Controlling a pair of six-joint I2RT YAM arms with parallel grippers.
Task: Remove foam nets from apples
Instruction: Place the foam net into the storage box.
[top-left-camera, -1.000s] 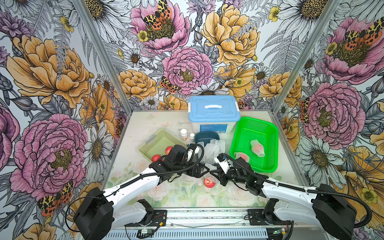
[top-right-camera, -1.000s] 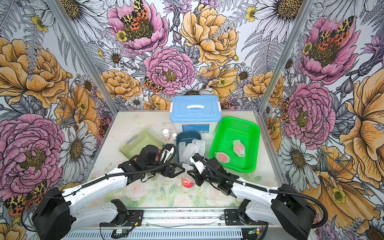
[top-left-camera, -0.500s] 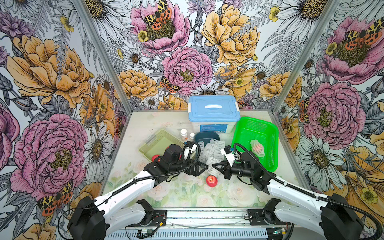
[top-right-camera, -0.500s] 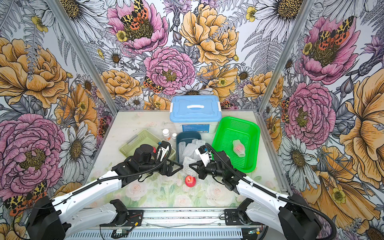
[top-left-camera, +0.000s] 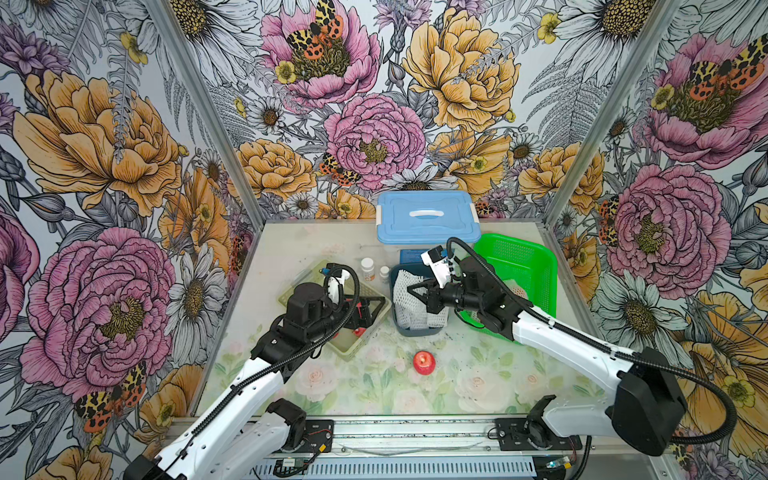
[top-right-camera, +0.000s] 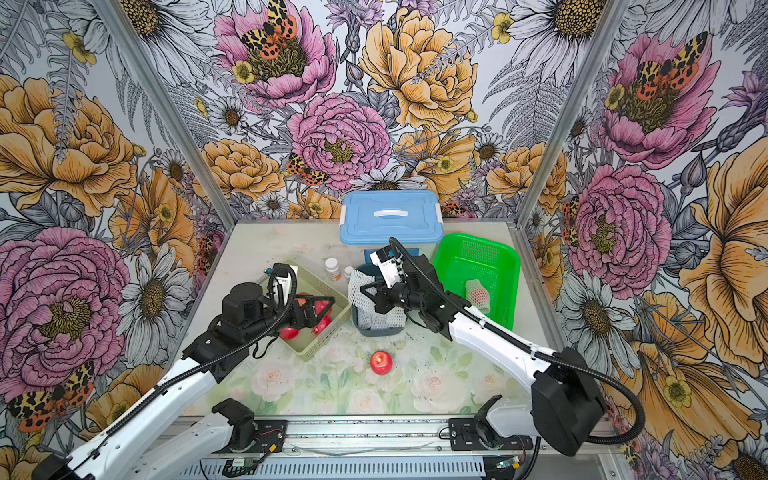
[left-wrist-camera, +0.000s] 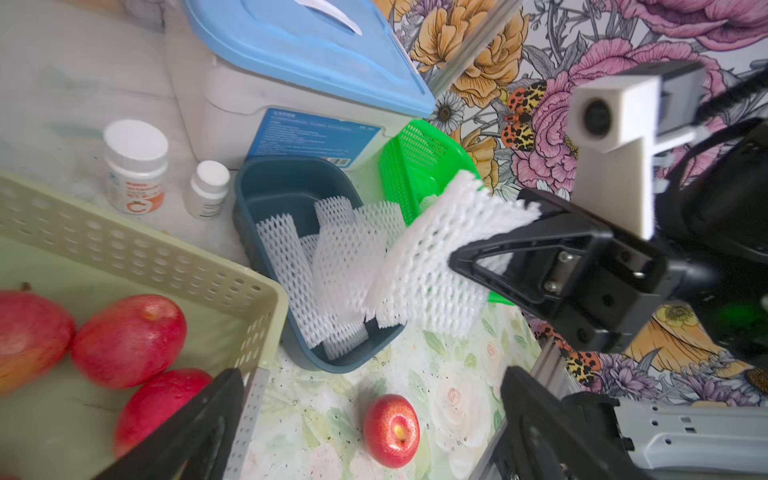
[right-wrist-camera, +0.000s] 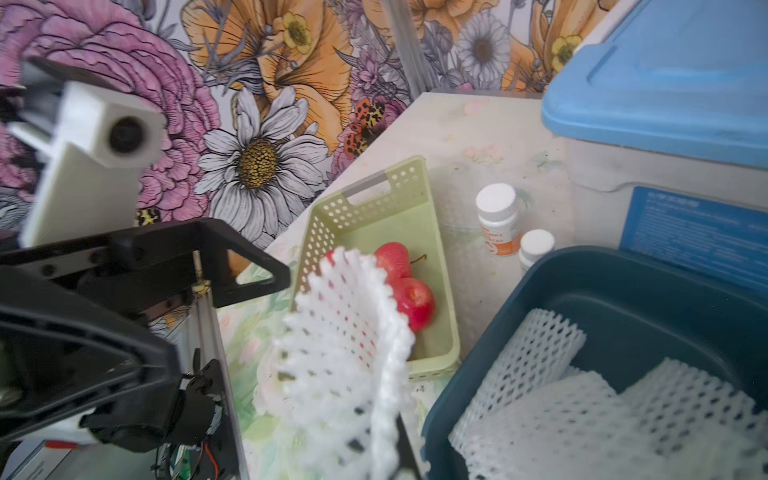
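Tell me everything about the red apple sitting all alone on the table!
The apple is small, round and glossy red, with a yellowish dimple. It is bare, no wrapping on it. It rests alone on the flowery table, in front of the dark blue tub, and nothing else touches it.

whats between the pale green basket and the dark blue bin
Two white pill bottles stand there, toward the back; both top views show them.
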